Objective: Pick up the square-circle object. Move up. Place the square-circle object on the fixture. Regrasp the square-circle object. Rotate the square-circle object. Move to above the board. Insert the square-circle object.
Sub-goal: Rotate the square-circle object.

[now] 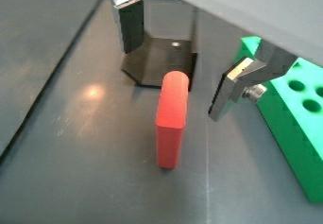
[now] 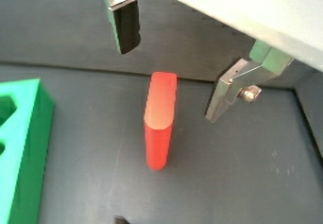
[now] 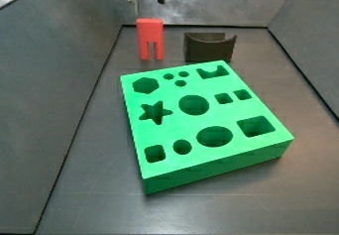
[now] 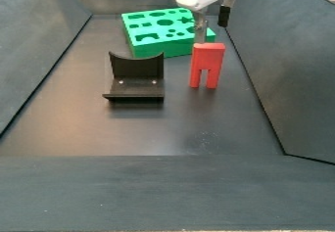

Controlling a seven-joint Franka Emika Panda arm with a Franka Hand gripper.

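Gripper (image 2: 175,62) wide open and empty above square-circle object (image 4: 207,64), upright on dark floor (image 4: 144,128), fixture (image 4: 133,79) beside it, board (image 3: 199,120) near.

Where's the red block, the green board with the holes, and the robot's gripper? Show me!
square-circle object (image 4: 207,64): a side view, on its red front face.
board (image 3: 199,120): a side view, on its green top among the holes.
gripper (image 2: 177,58): a wrist view, midway between its open fingertips, above the block.
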